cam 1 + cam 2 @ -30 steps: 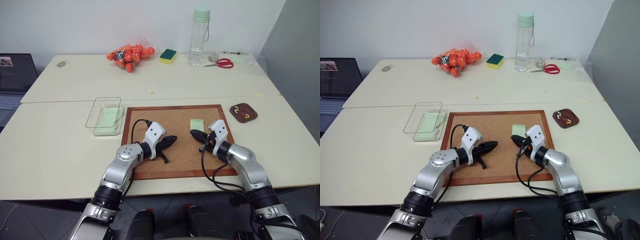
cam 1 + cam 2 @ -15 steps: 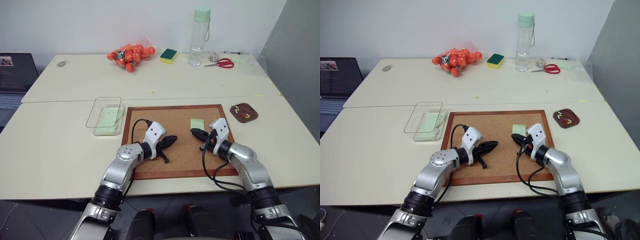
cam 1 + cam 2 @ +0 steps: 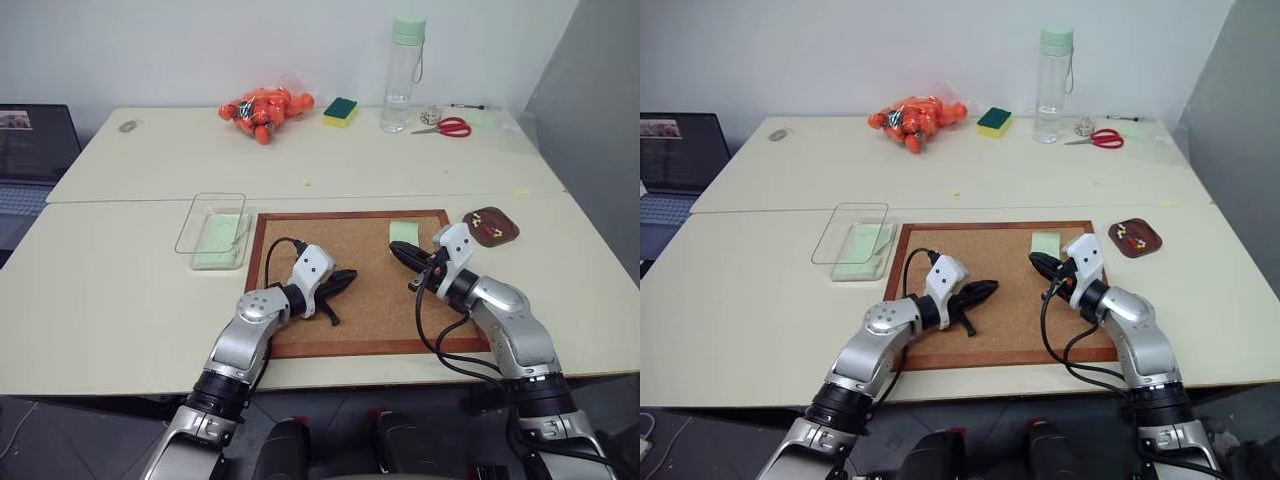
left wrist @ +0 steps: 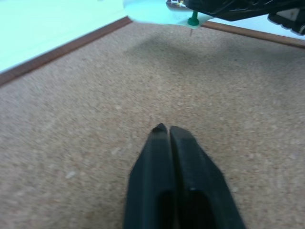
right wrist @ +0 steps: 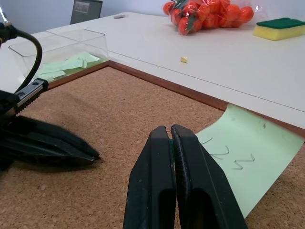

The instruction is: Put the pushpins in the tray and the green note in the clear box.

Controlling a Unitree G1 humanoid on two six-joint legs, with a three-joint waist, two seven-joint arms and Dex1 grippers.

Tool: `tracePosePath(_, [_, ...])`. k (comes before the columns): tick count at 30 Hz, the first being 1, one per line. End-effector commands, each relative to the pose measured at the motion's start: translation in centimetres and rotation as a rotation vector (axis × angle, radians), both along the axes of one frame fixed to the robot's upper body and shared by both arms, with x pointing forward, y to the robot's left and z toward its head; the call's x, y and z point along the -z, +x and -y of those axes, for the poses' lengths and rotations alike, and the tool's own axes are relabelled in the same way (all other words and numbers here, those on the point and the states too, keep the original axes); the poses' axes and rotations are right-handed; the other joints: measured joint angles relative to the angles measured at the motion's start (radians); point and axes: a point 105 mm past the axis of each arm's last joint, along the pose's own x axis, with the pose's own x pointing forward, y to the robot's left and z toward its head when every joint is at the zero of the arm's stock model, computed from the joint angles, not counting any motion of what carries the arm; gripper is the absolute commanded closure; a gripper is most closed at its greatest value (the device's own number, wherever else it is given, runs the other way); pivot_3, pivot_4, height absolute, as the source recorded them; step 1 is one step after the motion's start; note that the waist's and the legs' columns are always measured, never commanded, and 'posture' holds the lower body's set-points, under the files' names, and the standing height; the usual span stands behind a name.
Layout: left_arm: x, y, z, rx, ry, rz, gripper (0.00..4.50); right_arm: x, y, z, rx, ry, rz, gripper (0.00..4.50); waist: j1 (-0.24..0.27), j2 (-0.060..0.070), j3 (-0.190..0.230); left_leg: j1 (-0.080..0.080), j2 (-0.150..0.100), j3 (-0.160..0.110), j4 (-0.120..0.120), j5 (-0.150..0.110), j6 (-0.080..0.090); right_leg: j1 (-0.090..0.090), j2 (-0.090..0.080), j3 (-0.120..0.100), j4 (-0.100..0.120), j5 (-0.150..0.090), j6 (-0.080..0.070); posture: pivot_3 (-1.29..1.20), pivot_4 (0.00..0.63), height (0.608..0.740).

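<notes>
Both arms reach forward, elbows bent, forearms angled inward toward each other. Left gripper (image 3: 345, 277) lies low, pointing toward the right and slightly far; fingers (image 4: 164, 157) pressed together, tips touching, nothing between them. Right gripper (image 3: 397, 251) is held a little higher, pointing toward the left; its two black fingers (image 5: 167, 162) meet along their length. Black cables loop from both wrists. The grippers stand apart.

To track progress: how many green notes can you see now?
2: one note on the cork board by the right gripper, another note in the clear box; more may lie stacked there.
</notes>
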Motion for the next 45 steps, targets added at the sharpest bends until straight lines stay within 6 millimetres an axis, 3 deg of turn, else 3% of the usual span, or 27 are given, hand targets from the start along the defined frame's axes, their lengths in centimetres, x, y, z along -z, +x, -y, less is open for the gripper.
tracePosePath(1, [-3.1,1.0,-0.4,0.065,0.119,0.249,3.47,-1.5,-0.5,0.3,-0.029,0.012,0.034,4.5,0.0,-0.001,0.0,0.0,0.0,0.0,0.0,0.0,0.0,-0.001,0.0,0.0,0.0,0.0,0.0,0.0,0.15,0.74])
tracePosePath(7, [-4.9,1.9,-0.4,0.107,0.23,0.485,2.29,-1.9,-0.7,0.2,-0.041,0.005,0.038,4.5,0.003,-0.001,0.0,-0.001,0.0,0.001,0.0,0.0,0.0,-0.001,0.0,0.001,-0.001,0.0,0.0,0.0,0.15,0.74])
tracePosePath(12, [-5.4,1.6,0.7,0.235,0.403,0.763,2.29,-2.0,-1.8,-0.7,-0.109,-0.008,0.021,4.5,0.006,-0.001,0.001,-0.001,0.0,0.0,-0.001,0.0,0.0,-0.001,0.0,-0.001,-0.001,0.0,0.0,0.0,0.15,0.74])
tracePosePath(17, [-6.2,1.8,1.3,0.28,0.448,0.935,2.29,-1.9,-2.3,-1.0,-0.139,-0.019,0.007,4.5,0.009,-0.002,0.001,-0.002,0.0,0.0,0.0,0.0,0.0,-0.001,0.0,0.0,-0.001,0.0,0.0,0.0,0.15,0.74])
tracePosePath(28, [-5.3,1.6,2.3,0.364,0.474,1.002,2.29,-2.0,-3.2,-2.4,-0.201,-0.01,-0.014,4.5,0.01,-0.002,0.001,-0.002,-0.001,0.0,0.0,0.0,0.0,-0.001,0.0,-0.001,-0.001,0.0,0.0,0.0,0.15,0.74])
tracePosePath(36, [-5.9,1.3,3.3,0.382,0.456,1.06,2.29,-1.8,-3.4,-2.9,-0.217,-0.008,-0.02,4.5,0.01,-0.002,0.001,-0.002,-0.002,0.0,0.0,0.0,0.0,-0.001,0.0,-0.002,-0.001,0.0,0.0,0.0,0.15,0.74])
tracePosePath(45, [-4.9,1.1,3.2,0.411,0.478,1.039,3.84,-2.0,-3.4,-3.2,-0.223,0.007,-0.016,4.5,0.009,-0.002,0.001,-0.002,-0.002,0.0,0.0,0.0,0.0,-0.001,0.0,-0.002,0.0,0.0,0.0,0.0,0.15,0.74])
